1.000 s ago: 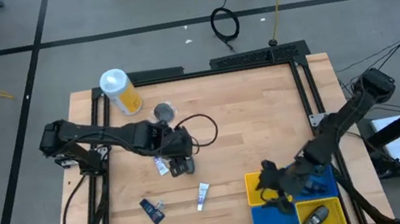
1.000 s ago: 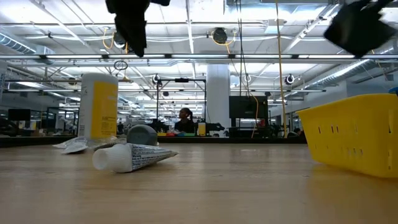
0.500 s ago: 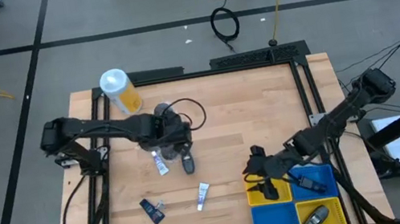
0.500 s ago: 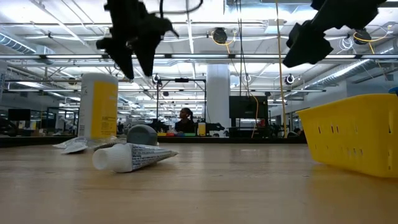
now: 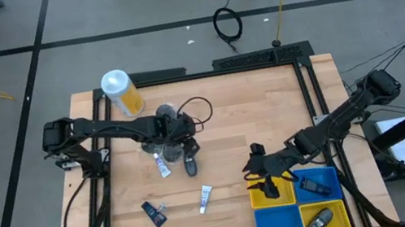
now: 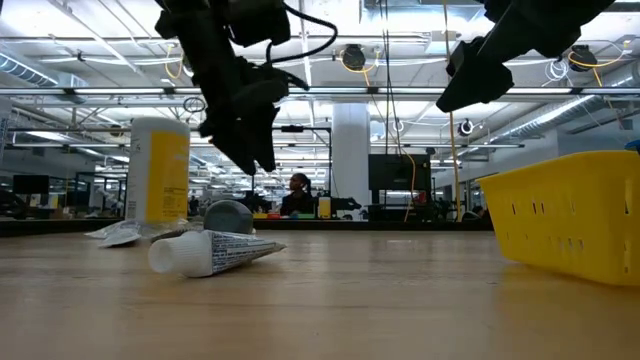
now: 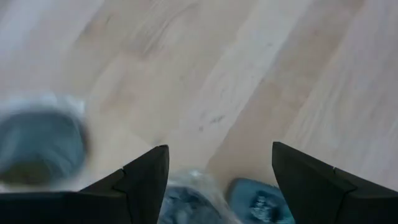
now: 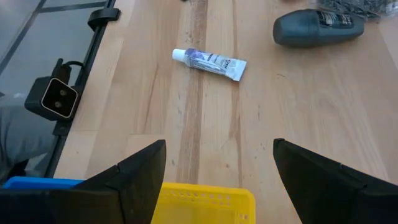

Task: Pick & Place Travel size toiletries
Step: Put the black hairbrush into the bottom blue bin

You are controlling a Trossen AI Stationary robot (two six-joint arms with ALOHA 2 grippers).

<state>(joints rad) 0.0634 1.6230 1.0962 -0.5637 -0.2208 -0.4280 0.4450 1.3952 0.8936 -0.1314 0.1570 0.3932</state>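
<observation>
Left gripper (image 5: 175, 134) open, hovering mid-table; dark bottle (image 5: 191, 164) just below-front of it, long axis toward front edge. Right gripper (image 5: 262, 171) open, farther, beside bins.

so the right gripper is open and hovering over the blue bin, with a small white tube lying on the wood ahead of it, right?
Not quite: the right gripper is open, but it hovers at the yellow bin, not the blue one. The right wrist view shows the yellow rim directly between its fingers, and the high view agrees. The small white tube does lie on the wood ahead of it.
</observation>
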